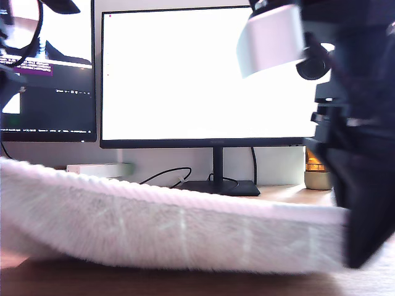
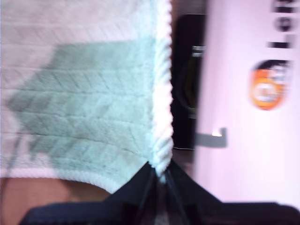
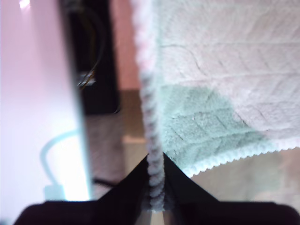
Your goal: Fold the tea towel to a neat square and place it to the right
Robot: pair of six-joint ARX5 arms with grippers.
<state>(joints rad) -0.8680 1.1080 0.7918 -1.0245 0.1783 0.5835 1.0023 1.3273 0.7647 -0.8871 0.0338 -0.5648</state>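
The fluffy off-white tea towel with a ribbed corded edge (image 1: 166, 228) hangs stretched in the air in front of the big bright monitor (image 1: 203, 74), lifted off the brown wooden desk (image 1: 92, 280) and sagging slightly between its two held corners.

The first gripper (image 2: 158, 180) has its dark fingers pressed together on the corded edge at a corner, the cloth spreading away from the fingertips. The second gripper (image 3: 156, 185) pinches the corded edge at another corner the same way, cord running straight out from between its jaws. In the exterior view a dark arm (image 1: 364, 185) blocks that view's right side where the towel ends; which arm it is cannot be told.

Both grips look shallow, holding little more than the cord, so a fast swing or a pull apart could likely tug a corner free and drop the towel in a heap. If the two grippers travel unevenly, the fold would probably land skewed, edges not meeting. The lifted cloth hangs well in front of the monitor stand (image 1: 219, 185), its black cable (image 1: 163, 176) and a small jar (image 1: 318, 176) beyond the grippers, and is unlikely to drag on them.

Writing: beyond the first gripper a white surface carries dark letters cut off by the frame and an orange round logo (image 2: 267, 84), both too blurred to read. Text on the darker second screen (image 1: 49, 92) is too small to make out.
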